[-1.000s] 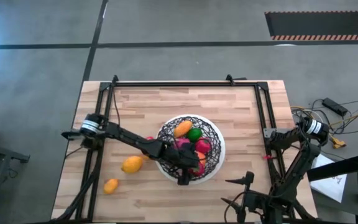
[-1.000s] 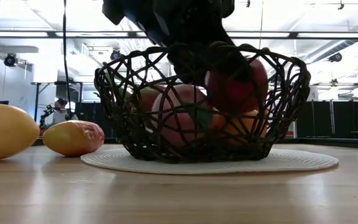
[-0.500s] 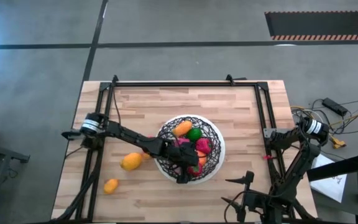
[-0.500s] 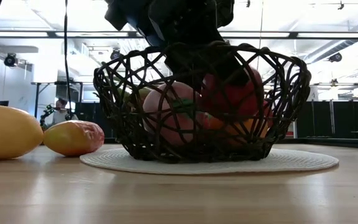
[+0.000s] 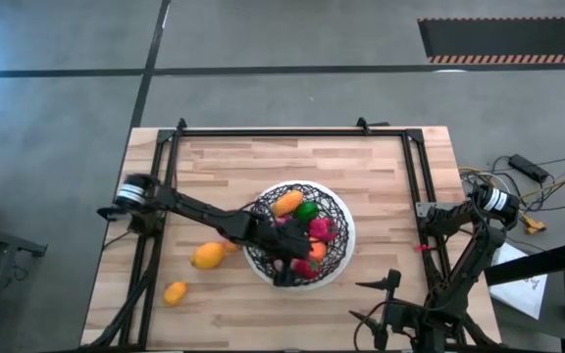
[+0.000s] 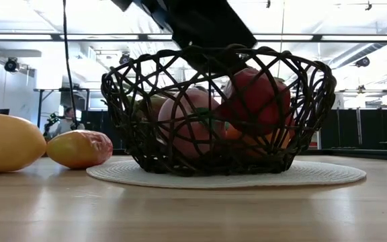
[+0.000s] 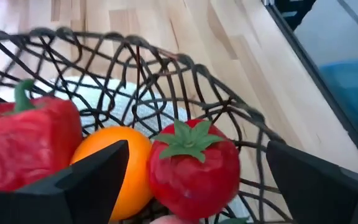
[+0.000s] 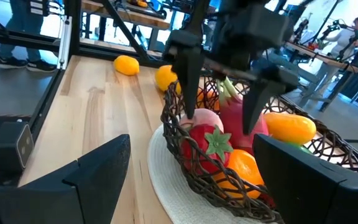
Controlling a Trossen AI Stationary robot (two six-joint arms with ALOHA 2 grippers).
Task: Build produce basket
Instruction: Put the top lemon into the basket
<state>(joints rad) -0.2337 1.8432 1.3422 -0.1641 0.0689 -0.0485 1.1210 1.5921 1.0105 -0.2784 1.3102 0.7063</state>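
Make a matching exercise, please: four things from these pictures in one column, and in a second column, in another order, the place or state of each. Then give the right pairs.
Things
1. tomato
2. lemon
3. left gripper
4. right gripper

Places or states
A. open, at the table's near right edge, away from the basket
B. on the table, left of the basket
C. inside the basket, beside an orange
D. open, just above the fruit in the basket

Pairs: 1-C, 2-B, 3-D, 4-A
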